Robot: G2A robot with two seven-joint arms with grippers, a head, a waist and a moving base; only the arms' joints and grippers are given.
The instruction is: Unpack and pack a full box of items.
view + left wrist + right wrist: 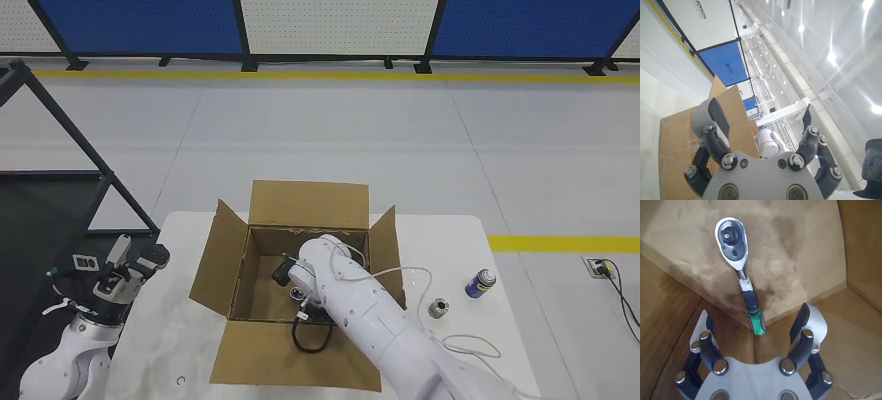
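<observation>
An open cardboard box (225,262) stands on the white table with its flaps spread. My right arm (335,285) is down inside it. On the box floor lies a ratchet wrench (732,244) with a steel head and a green-and-black handle whose end sits in a corner. My right gripper (755,310) hangs open just above that handle end, one finger on each side, not touching it. My left gripper (761,107) is open and empty at the table's left edge, tilted up beside the box wall (677,136).
A purple-capped spray can (480,283) and a small metal cylinder (437,308) stand on the table right of the box. A black cable loop (310,338) lies over the box's near flap. A dark frame (70,130) rises on the left.
</observation>
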